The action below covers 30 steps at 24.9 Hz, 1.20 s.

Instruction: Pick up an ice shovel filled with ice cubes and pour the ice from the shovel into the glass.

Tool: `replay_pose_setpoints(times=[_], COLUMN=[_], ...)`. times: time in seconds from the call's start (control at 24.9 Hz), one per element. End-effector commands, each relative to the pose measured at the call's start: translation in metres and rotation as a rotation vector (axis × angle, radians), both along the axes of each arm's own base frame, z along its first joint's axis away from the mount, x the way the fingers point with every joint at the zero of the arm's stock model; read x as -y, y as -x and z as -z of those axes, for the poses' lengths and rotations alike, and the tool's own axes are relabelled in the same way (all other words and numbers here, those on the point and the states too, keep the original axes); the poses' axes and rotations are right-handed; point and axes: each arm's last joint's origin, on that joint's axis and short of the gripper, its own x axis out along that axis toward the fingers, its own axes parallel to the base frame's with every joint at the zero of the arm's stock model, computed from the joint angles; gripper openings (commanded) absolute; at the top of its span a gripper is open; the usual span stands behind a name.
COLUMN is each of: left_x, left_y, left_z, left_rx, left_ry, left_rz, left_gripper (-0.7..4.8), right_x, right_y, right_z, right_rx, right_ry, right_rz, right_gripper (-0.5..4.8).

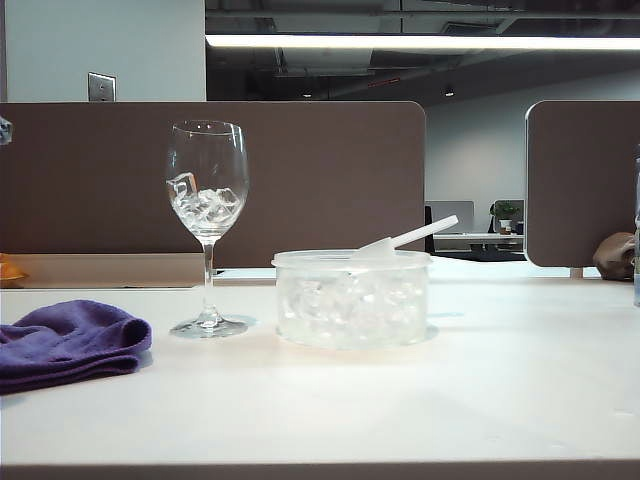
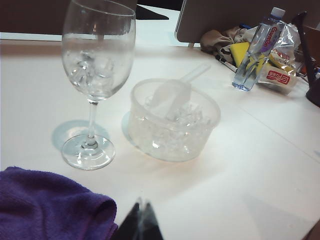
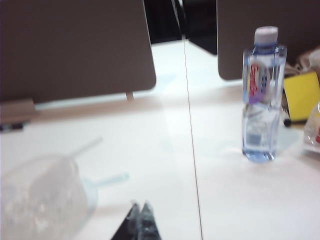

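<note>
I see translucent white plastic ice shovel [image 2: 172,95] resting in low clear tub [image 2: 175,122], handle pointing away | closed left gripper [image 2: 141,220] nearer, shovel ahead of it | right gripper [image 3: 139,222] closed, empty, tub beside.

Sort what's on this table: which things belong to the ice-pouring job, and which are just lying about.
Job things: ice shovel resting in the tub; ice cubes; glass, already holding some ice; left gripper and right gripper, both shut.

Lying about: purple cloth; water bottle; packets.
</note>
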Motion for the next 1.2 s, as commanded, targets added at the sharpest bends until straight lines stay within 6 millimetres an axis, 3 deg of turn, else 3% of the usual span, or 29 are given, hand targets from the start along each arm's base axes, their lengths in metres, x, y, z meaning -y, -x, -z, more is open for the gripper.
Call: replay_pose_setpoints(times=[0.04, 0.2, 0.56, 1.2], left_x=[0.0, 0.0, 0.0, 0.0], left_y=[0.0, 0.0, 0.0, 0.0], left_z=[-0.002, -0.002, -0.002, -0.002], left_rx=[0.015, 0.015, 0.014, 0.014], left_ry=[0.002, 0.002, 0.002, 0.002], left_rz=[-0.002, -0.001, -0.001, -0.001], left_gripper=[-0.05, -0.05, -0.05, -0.05], right_x=[0.0, -0.002, -0.003, -0.004], right_y=[-0.006, -0.015, -0.023, -0.031], right_z=[0.007, 0.029, 0.054, 0.089], right_rx=[0.073, 0.02, -0.043, -0.147], right_ry=[-0.036, -0.029, -0.04, -0.017], right_rz=[0.023, 0.023, 0.024, 0.026], right_gripper=[-0.02, -0.02, -0.02, -0.02])
